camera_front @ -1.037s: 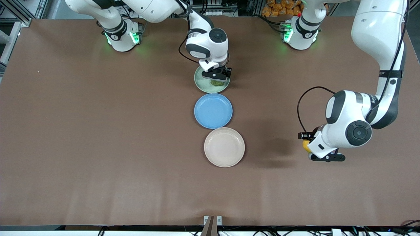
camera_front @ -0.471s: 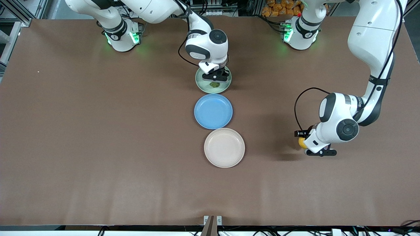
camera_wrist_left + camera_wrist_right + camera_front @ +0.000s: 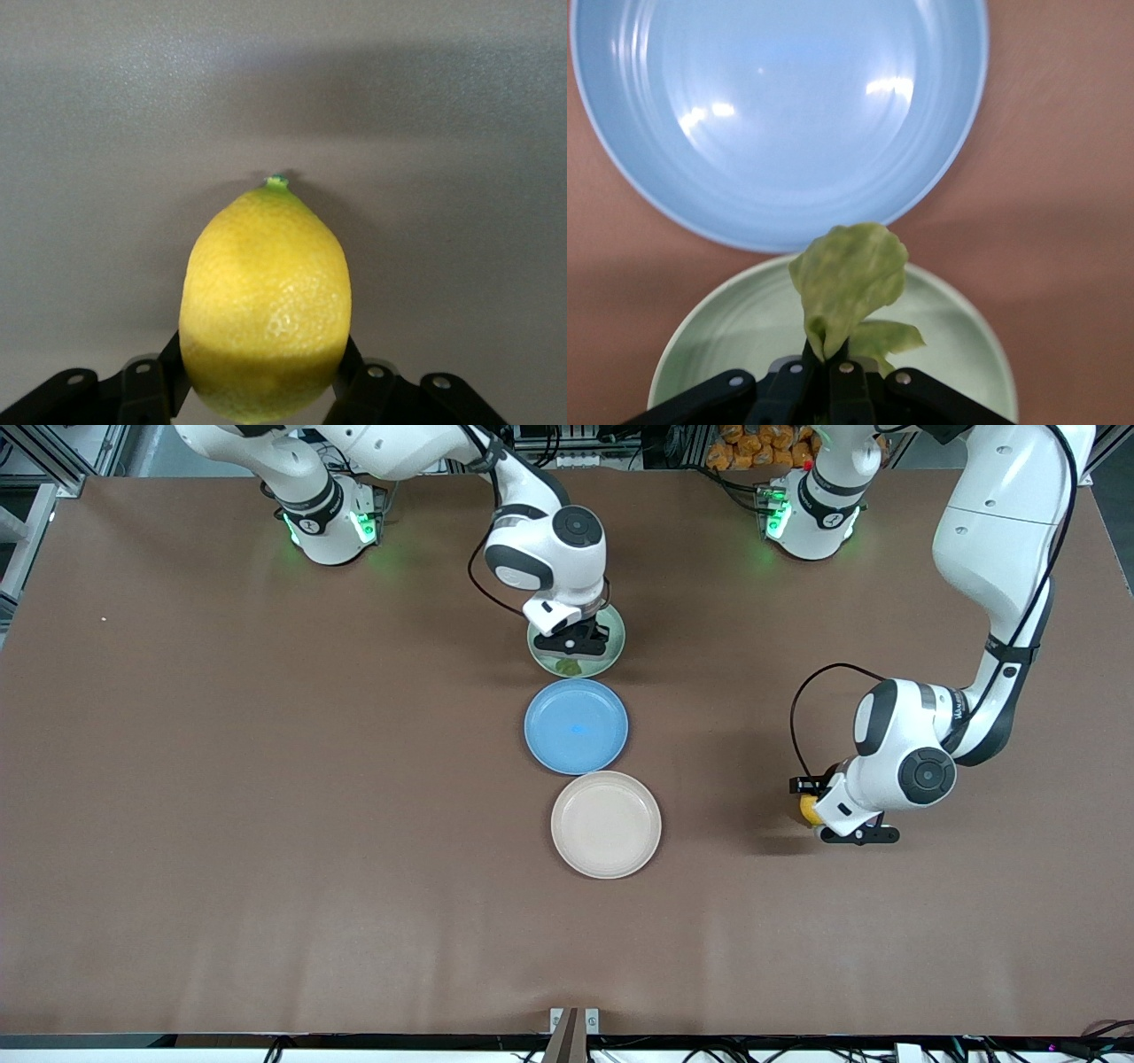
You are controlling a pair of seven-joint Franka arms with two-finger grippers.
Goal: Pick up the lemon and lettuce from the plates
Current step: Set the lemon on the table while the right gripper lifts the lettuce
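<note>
The right gripper [image 3: 833, 376] is clenched on the lettuce [image 3: 849, 282], its fingers pinched together at the base of the leaf, and it hangs over the pale green plate [image 3: 609, 657]. In the right wrist view the leaf stands up from the fingertips (crinkled, light green, with a second small flap folded out at its base), clear of the plate's surface. The pale green plate [image 3: 726, 341] lies closest to the robots' bases. Just beside it, nearer to the front camera, lies the blue plate [image 3: 576, 724], and nearer again the beige plate [image 3: 606, 824]; the three form a short line down the middle of the brown table [image 3: 266, 779].

The left gripper [image 3: 261, 390] grasps the lemon [image 3: 266, 301], one finger on each side of its lower part, the nubby green tip pointing away from the wrist. In the front view the lemon [image 3: 808, 809] shows only as a yellow edge beside the gripper, low over bare table toward the left arm's end, well apart from the beige plate. Whether the fruit touches the tabletop cannot be told.
</note>
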